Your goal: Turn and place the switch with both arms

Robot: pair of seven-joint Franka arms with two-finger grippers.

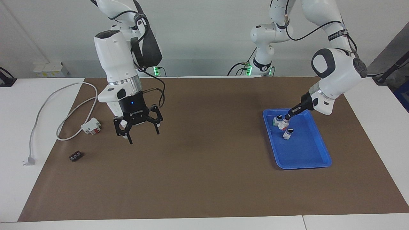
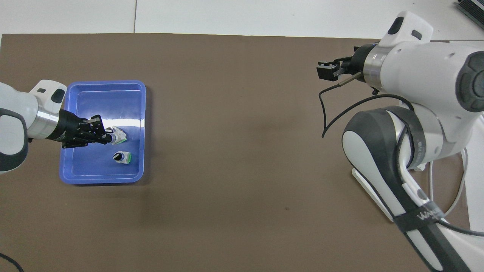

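Observation:
Three switches are in or over a blue tray (image 1: 322,150) at the left arm's end of the table. My left gripper (image 1: 286,117) reaches down over the tray and is shut on the black knob of one switch (image 1: 281,124), which hangs above the tray floor. In the overhead view the left gripper (image 2: 107,138) meets that switch (image 2: 119,136). The second switch (image 1: 288,133) lies free in the tray, nearer the robots, and shows in the overhead view (image 2: 122,157). My right gripper (image 1: 143,136) hangs open and empty over the brown mat at the right arm's end; it also shows in the overhead view (image 2: 327,71).
A white-and-red block (image 1: 91,126) on a white cable (image 1: 48,102) lies on the mat beside the right gripper. A small dark brown piece (image 1: 75,156) lies farther from the robots. The tray rim (image 2: 102,178) shows in the overhead view. Bare brown mat (image 1: 207,143) spans the middle.

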